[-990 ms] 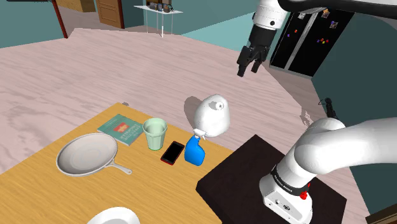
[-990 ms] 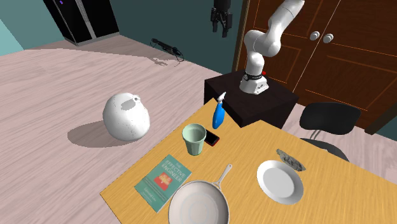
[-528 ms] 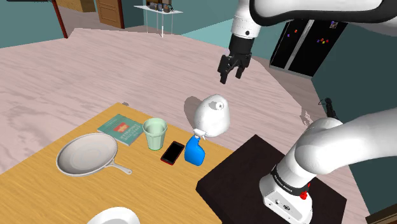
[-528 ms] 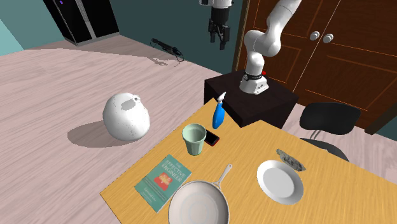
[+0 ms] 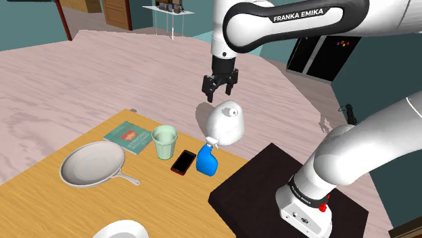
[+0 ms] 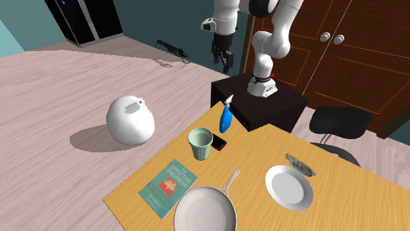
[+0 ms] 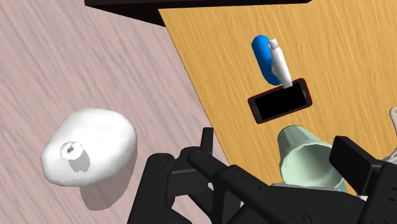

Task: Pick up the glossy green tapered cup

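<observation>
Pale green cup (image 5: 164,142) stands upright on the wooden table (image 5: 54,203), between the book (image 5: 130,137) and the phone (image 5: 183,162), with just its own green showing inside. The gripper (image 5: 218,96) is up in the air, fingers spread apart, nothing in them.

In the shoulder view, the cup (image 5: 164,141) stands on the surface (image 5: 40,203) between the book (image 5: 131,137) on its left and the phone (image 5: 183,162) on its right. The spray bottle (image 5: 207,159) sits just right of the phone, and the pan (image 5: 92,163) lies before the book. The hand (image 5: 216,96) hangs in the air near the surface's edge, beside which a rounded vessel (image 5: 226,123) sits on the floor.
</observation>
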Tool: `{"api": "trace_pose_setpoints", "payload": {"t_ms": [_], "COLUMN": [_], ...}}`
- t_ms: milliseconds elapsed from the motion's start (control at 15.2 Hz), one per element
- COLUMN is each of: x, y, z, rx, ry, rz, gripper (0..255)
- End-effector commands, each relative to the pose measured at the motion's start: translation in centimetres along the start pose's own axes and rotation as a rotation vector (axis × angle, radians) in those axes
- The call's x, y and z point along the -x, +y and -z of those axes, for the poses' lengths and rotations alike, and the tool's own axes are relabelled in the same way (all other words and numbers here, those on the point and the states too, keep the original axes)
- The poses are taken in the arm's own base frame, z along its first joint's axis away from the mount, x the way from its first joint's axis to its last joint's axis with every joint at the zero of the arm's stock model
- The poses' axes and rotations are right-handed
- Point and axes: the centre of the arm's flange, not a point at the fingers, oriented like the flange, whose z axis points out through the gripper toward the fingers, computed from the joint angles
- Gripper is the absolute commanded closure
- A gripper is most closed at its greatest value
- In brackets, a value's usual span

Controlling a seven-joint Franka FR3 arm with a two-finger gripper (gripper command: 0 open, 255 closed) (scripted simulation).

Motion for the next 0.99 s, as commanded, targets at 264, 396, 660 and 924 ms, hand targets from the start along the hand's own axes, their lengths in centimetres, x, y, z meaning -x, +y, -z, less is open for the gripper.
{"api": "trace_pose_setpoints", "payload": {"t_ms": [264, 396, 660, 924], "x": [-4.1, -5.6, -8.4, -11.1], "y": [-5.7, -7.6, -11.4, -15.0], "z": [-4.6, -6.2, -9.5, -13.0], "rx": [0.045, 0.06, 0.09, 0.121], "ry": [-0.021, -0.029, -0.043, -0.058], "rz": [-0.009, -0.012, -0.017, -0.022], "gripper": [0, 0, 0, 0]}}
